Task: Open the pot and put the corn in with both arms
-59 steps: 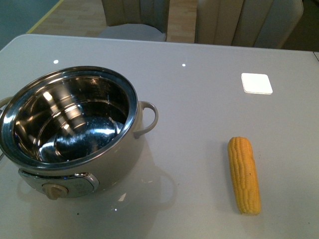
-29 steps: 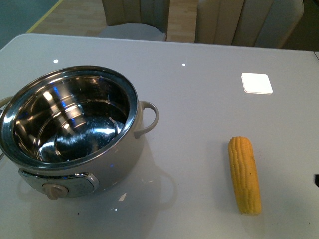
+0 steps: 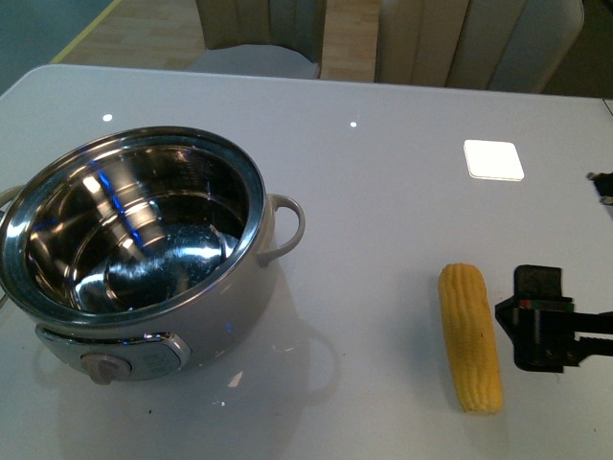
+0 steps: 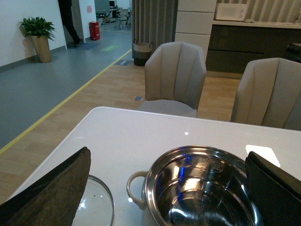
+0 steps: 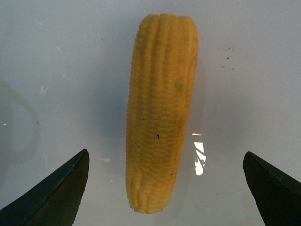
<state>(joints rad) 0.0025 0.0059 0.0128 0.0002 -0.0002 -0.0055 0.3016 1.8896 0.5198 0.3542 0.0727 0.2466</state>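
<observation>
The pot (image 3: 144,259) stands open at the table's left, its steel inside empty, knob panel facing me. The corn (image 3: 469,335) lies on the table at the right, lengthwise away from me. My right gripper (image 3: 512,321) is open, just right of the corn and apart from it. In the right wrist view the corn (image 5: 162,113) lies between the wide-spread fingertips (image 5: 61,188), untouched. My left gripper (image 4: 167,155) is open and empty on the near side of the pot (image 4: 202,188), well over the table; it is out of the front view.
A glass lid (image 4: 96,202) lies flat on the table beside the pot's loop handle (image 4: 134,188). A white square pad (image 3: 493,160) lies at the back right. Chairs (image 3: 259,29) stand behind the table's far edge.
My right gripper has come into the front view from the right edge and now sits beside the corn. The pot and the corn have not moved.
</observation>
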